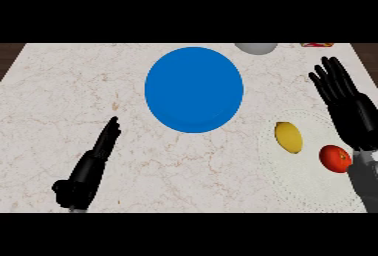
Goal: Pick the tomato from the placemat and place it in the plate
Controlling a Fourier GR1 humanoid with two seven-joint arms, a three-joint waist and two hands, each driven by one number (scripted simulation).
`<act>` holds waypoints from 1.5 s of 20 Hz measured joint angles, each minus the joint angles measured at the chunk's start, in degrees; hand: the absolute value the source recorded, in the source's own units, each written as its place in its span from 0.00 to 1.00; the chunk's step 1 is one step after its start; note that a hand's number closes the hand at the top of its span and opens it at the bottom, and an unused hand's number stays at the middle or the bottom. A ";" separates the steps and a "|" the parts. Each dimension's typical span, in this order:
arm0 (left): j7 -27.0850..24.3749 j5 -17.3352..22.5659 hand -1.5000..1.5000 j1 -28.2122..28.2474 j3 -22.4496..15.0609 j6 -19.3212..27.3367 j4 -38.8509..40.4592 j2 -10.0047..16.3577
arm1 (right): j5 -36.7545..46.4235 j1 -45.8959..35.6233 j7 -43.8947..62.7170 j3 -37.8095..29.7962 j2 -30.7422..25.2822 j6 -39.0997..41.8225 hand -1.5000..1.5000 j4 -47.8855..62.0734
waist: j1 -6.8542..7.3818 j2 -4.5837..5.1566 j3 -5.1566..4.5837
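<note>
A red tomato [335, 158] lies on the white lace placemat [306, 175] at the right, next to a yellow lemon [289, 136]. The blue plate [194, 89] sits on the marble counter at the upper middle, with nothing on it. My right hand [348, 106] is open, fingers straight and pointing away, just above and right of the tomato; its wrist is beside the fruit without holding it. My left hand [92, 167] rests open at the lower left, fingers straight, far from the plate and the placemat.
A grey rounded object [256, 47] stands at the counter's far edge, right of the plate. A small red and yellow item [316, 45] shows at the far right corner. Dark wood [9, 52] borders the counter at the far left.
</note>
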 measured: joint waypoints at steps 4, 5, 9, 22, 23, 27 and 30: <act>2.77 -0.58 0.50 -0.59 2.47 2.53 2.39 -0.66 | -6.71 1.74 2.62 -4.42 -2.14 4.95 1.00 -1.00 | -0.40 -0.43 0.57; 3.81 -0.96 0.50 -0.98 3.47 3.78 3.33 -0.64 | -9.16 2.82 3.09 -5.89 -3.07 7.03 1.00 -1.02 | -0.67 -0.49 0.65; 6.35 -0.65 0.50 -0.15 5.91 5.62 5.02 -0.04 | 0.61 4.53 1.85 -8.48 -14.17 7.20 1.00 -1.84 | -2.14 -0.55 0.19; 11.73 -0.33 0.50 -3.85 7.17 6.80 8.61 -1.38 | 5.45 18.19 -28.90 -12.71 -4.80 14.05 0.00 13.64 | -0.78 -0.38 1.12; 11.92 -0.15 0.50 -4.29 7.48 6.39 9.02 -1.11 | 8.02 18.56 -30.87 -12.00 -5.51 14.08 0.00 14.11 | -0.59 -0.40 1.09; 12.91 -0.34 0.50 -4.84 7.56 6.02 9.00 -0.91 | 16.60 19.01 -33.97 -11.45 -10.70 11.38 0.00 15.49 | -0.04 -0.50 0.99; 13.39 -0.72 0.50 -5.07 7.22 6.05 9.03 -1.41 | 21.53 17.62 -32.09 -10.76 -14.27 9.21 0.00 15.45 | 0.23 -0.54 0.92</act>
